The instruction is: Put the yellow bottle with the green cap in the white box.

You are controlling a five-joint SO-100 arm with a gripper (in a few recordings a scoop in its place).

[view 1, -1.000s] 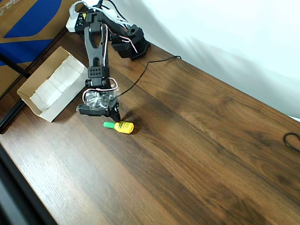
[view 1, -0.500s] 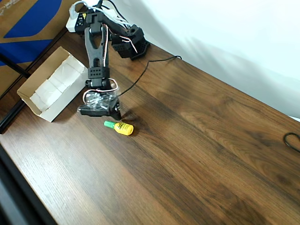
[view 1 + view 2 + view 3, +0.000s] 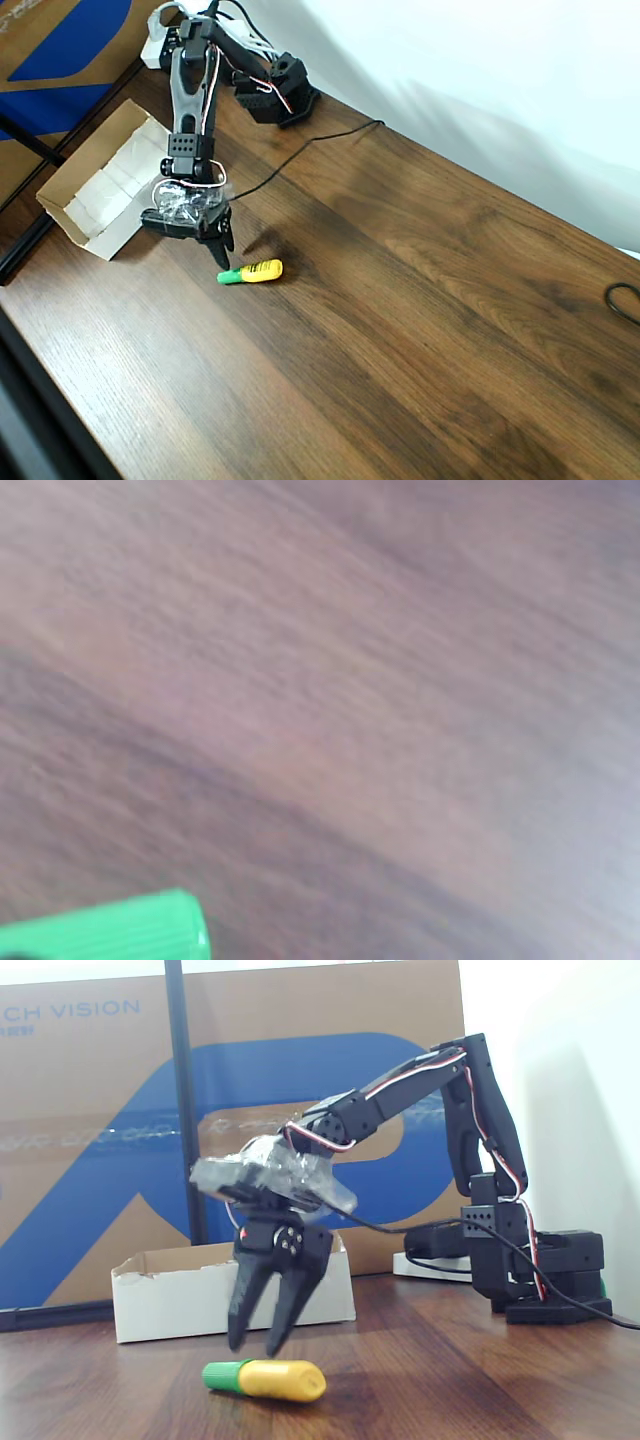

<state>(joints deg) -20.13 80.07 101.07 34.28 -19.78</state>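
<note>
The yellow bottle with the green cap (image 3: 254,270) lies on its side on the wooden table, cap to the lower left. In the fixed view the bottle (image 3: 268,1380) lies in front of the white box (image 3: 180,1298), cap to the left. My black gripper (image 3: 255,1345) hangs just above it, pointing down, open and empty. In the overhead view the gripper (image 3: 225,250) is just up-left of the cap, between the bottle and the white box (image 3: 75,215). The blurred wrist view catches the green cap (image 3: 110,930) at the bottom left.
The arm's base (image 3: 275,90) stands at the table's back edge, with a black cable (image 3: 300,160) trailing across the wood. A brown and blue cardboard panel (image 3: 100,1160) and a black pole (image 3: 180,1100) stand behind the box. Another cable loop (image 3: 625,300) lies at the right edge.
The arm has swung left toward the box side. The bottle has turned a little, its cap now pointing lower left.
</note>
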